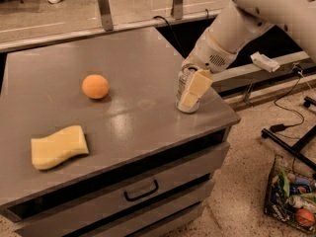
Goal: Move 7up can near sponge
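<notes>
Pale hand [191, 90] at 7up can [180, 84], tabletop corner [219, 113]

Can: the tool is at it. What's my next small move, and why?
Probably firm up the hold on the can before lifting. The tool sits against the can by the table's right edge, grip unconfirmed from here, and the sponge lies across the table at front left, a long carry.

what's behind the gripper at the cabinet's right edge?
The 7up can, upright on the grey cabinet top. Only its left side and part of the rim show; the gripper covers the rest, so contact can't be judged.
</notes>
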You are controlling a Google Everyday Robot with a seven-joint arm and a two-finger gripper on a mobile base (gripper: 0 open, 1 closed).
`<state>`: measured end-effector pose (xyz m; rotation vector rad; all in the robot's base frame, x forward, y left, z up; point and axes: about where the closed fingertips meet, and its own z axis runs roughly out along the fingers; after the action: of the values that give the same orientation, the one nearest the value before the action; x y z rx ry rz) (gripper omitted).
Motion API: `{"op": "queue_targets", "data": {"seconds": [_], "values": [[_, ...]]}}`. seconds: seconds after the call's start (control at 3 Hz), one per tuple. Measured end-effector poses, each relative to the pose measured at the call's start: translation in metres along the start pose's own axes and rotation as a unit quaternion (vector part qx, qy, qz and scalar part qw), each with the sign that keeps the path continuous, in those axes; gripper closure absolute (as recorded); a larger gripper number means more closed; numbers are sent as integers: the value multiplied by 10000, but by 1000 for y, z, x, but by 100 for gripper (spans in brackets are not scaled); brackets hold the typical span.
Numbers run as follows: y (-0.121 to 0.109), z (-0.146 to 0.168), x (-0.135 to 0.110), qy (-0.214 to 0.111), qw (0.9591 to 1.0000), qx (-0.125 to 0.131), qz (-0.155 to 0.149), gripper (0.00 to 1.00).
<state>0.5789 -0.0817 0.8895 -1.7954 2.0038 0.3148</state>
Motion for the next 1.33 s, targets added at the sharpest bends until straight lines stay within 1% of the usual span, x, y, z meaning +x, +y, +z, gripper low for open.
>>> {"op": "queue_targets", "data": {"seconds": [0.33,1.0,1.33], "values": [[1,8,-4,19,10000,-61,3,40],[1,4,-6,19,10000,-63,3,87],[1,3,-7,18,10000,-63,2,100]]}}
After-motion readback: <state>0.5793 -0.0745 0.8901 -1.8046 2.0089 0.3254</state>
